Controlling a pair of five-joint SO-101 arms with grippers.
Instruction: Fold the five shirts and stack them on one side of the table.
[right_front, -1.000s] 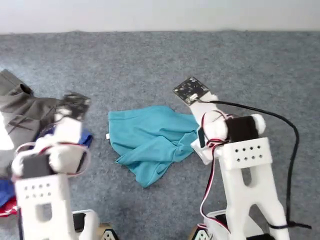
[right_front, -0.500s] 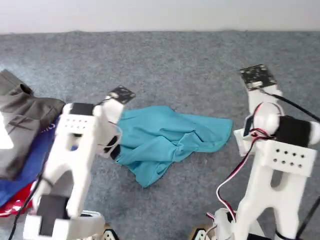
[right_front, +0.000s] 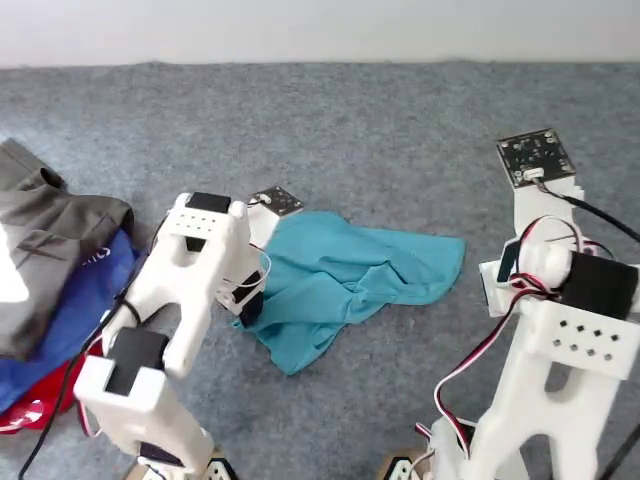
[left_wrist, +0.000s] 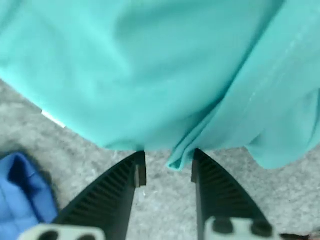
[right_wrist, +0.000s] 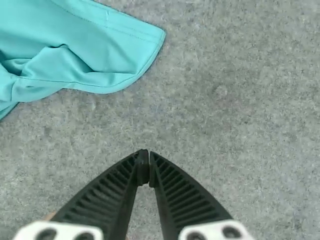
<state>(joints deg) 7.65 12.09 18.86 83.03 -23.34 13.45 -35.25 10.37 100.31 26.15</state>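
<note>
Left wrist view: your left hand (left_wrist: 168, 161), jaws parted, straddles a fold of the teal shirt (left_wrist: 165, 70) on the bench (left_wrist: 295, 200). Your right hand (right_wrist: 145, 167), pinched together and empty, sits near its corner.

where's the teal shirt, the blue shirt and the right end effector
teal shirt (right_front: 350, 268), high view, middle of the crumpled cloth
blue shirt (right_front: 72, 318), high view, its exposed middle
right end effector (right_wrist: 144, 170), right wrist view, where its shut tips meet

You have no legible text here; the white print on the blue shirt (right_front: 80, 295) is too small to read.
</note>
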